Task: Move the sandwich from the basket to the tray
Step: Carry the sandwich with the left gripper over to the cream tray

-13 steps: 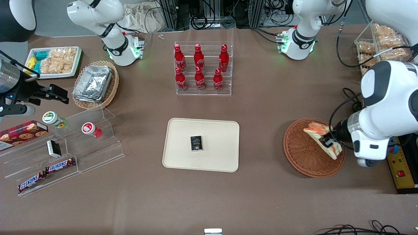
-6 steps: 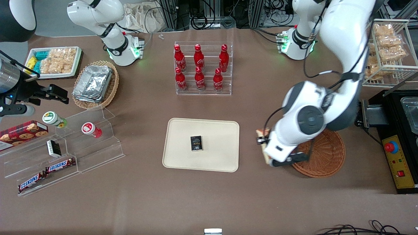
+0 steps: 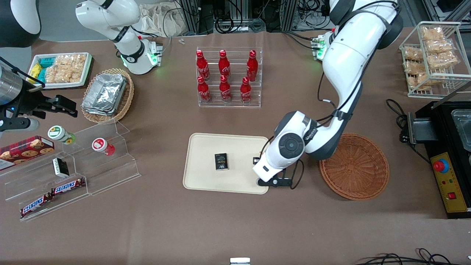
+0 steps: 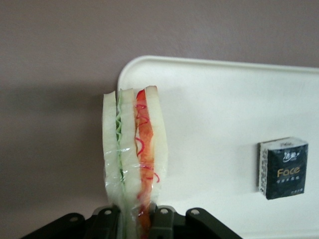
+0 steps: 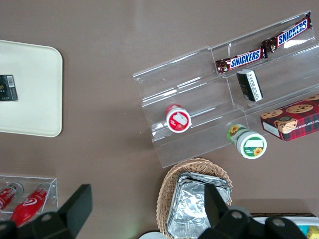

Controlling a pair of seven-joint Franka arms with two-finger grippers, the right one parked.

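Observation:
The sandwich (image 4: 134,149), white bread with green and orange-red filling in clear wrap, stands on edge between the fingers of my left gripper (image 4: 134,219), which is shut on it. In the wrist view it hangs above a rounded corner of the cream tray (image 4: 224,99). From the front, the gripper (image 3: 265,171) sits over the tray's (image 3: 206,147) short edge nearest the reddish-brown basket (image 3: 355,167), and the arm's wrist hides the sandwich. The basket holds nothing.
A small black packet (image 3: 221,161) lies mid-tray. A rack of red cola bottles (image 3: 229,79) stands farther from the front camera. Toward the parked arm's end are a clear stepped shelf (image 3: 73,169), a tan basket of foil containers (image 3: 106,95) and a white snack tray (image 3: 60,70).
The gripper lifted the sandwich out of the basket and carried it sideways to the tray's edge. The basket is left empty.

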